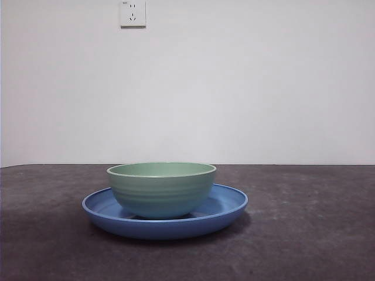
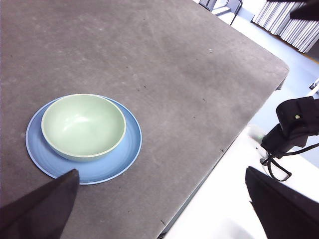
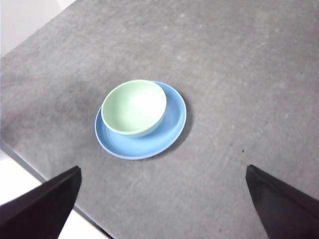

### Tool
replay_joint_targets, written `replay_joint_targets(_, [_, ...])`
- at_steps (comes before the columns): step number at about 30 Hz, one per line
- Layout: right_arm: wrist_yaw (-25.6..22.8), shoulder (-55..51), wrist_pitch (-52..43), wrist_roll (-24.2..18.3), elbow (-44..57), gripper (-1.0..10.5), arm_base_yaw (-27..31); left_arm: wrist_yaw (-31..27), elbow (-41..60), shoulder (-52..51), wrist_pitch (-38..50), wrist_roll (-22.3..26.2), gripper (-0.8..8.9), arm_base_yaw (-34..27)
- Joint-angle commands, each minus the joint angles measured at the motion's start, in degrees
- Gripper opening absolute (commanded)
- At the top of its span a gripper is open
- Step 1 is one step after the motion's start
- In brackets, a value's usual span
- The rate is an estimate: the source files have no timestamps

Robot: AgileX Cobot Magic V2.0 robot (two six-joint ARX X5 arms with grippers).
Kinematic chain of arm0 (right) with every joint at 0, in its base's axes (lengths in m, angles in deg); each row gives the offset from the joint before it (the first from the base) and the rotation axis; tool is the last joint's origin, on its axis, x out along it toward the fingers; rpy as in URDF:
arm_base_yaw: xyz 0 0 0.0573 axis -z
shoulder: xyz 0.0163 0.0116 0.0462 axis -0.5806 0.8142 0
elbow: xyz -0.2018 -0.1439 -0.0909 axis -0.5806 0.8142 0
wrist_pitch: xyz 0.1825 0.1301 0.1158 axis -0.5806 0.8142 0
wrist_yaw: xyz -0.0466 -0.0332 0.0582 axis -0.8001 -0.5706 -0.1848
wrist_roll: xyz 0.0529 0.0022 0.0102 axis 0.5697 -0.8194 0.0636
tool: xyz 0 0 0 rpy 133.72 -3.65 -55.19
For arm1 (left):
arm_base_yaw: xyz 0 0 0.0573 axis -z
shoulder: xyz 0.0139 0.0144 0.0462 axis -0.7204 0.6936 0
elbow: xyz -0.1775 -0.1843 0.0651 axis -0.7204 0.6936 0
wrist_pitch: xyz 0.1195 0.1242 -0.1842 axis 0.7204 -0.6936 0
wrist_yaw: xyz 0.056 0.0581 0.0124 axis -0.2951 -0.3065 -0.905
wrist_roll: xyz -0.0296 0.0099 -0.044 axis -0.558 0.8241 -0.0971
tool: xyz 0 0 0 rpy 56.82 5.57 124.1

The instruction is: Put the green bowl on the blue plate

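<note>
Each pincer (image 2: 159,209) (image 3: 159,209) has two plain, matte black, wedge-shaped jaws.

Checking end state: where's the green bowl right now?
The green bowl sits upright on the blue plate, slightly off its middle, on the grey table; neither hand touches it.

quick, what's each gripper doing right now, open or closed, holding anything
Left gripper: open, holding nothing, high above the table.
Right gripper: open, holding nothing, high above the table.
</note>
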Motion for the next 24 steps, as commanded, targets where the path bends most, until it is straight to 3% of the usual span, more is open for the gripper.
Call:
replay_joint_targets(1, [0.3, -2.8, -0.3, -0.4, 2.2, 5.8, -0.4, 0.3, -0.6, 0.3, 0.4, 0.3, 5.31, 0.2])
replay_joint_targets(14, [2.7, -8.9, -0.5, 1.3, 7.6, 5.8, -0.3, 0.3, -0.6, 0.3, 0.3, 0.3, 5.26, 0.2])
replay_joint_targets(16, [2.8, -8.9, -0.5, 1.3, 7.6, 5.6, -0.3, 0.3, -0.6, 0.3, 0.3, 0.3, 4.67, 0.2])
replay_joint_targets(17, [2.9, -8.9, -0.5, 1.3, 7.6, 4.7, -0.3, 0.3, -0.6, 0.3, 0.2, 0.3, 3.89, 0.2])
replay_joint_targets(20, [3.1, -8.9, -0.5, 1.2, 7.6, -0.3, -0.3, 0.3, -0.6, 0.3, 0.2, 0.3, -0.08, 0.2])
replay_joint_targets(21, [3.1, -8.9, -0.6, 1.1, 7.6, 0.4, -0.3, 0.3, -0.6, 0.3, 0.3, 0.3, 0.25, 0.2])
replay_joint_targets(24, [3.0, -8.9, -0.9, 1.1, 7.6, 0.3, -0.3, 0.3, -0.6, 0.3, 0.3, 0.1, 0.24, 0.2])
